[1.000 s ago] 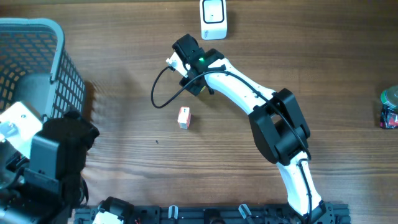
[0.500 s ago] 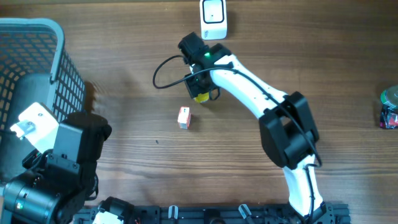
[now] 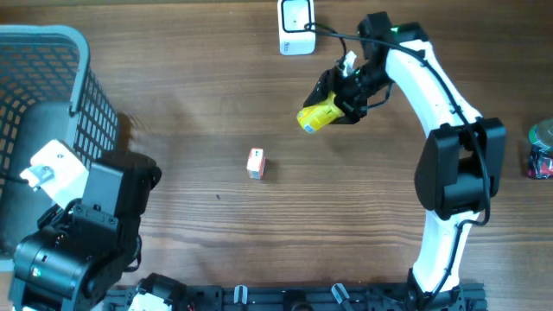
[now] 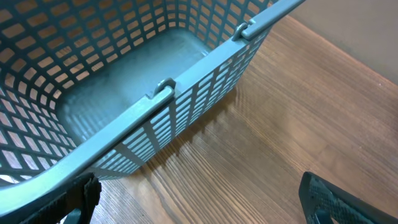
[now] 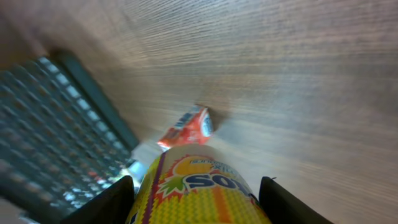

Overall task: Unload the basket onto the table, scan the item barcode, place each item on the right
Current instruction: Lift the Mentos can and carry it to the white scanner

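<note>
Yellow bottle point(image 3: 316, 117) sits clamped in the right gripper point(image 3: 344, 90), near the white scanner point(image 3: 296, 26); pickup done, scan itself seemingly pending; left gripper point(image 4: 200, 200) stands wide, holding nothing.

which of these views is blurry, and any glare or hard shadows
Right wrist: smeared, the basket and the table grain soft, the yellow bottle nearest the lens with its print legible. Left wrist: sharp, the basket mesh crisp. Overhead: sharp and evenly lit, only a soft shadow beside the basket, no glare.
</note>
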`<act>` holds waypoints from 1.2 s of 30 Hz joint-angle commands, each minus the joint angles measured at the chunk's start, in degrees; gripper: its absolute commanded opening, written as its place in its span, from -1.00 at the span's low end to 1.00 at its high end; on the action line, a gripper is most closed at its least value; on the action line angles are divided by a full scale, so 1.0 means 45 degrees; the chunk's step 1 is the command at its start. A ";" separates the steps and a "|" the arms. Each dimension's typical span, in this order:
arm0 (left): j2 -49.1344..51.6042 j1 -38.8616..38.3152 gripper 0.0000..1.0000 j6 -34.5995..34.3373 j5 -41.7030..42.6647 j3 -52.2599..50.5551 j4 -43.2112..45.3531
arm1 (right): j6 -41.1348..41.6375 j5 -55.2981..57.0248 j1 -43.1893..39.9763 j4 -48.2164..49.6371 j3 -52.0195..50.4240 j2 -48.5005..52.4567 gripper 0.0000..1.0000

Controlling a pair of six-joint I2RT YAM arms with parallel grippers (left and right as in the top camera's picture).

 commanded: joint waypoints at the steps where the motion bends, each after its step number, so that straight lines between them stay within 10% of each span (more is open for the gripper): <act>1: 0.0199 0.0073 1.00 -0.0350 0.0287 -0.0121 0.0039 | 0.2118 -0.1535 -0.0024 -0.0010 0.0170 -0.0437 0.24; 36: 0.0427 0.0073 1.00 -0.0345 0.0971 -0.0131 -0.0015 | 0.2157 0.0355 -0.0024 0.2710 0.0170 -0.0437 -0.03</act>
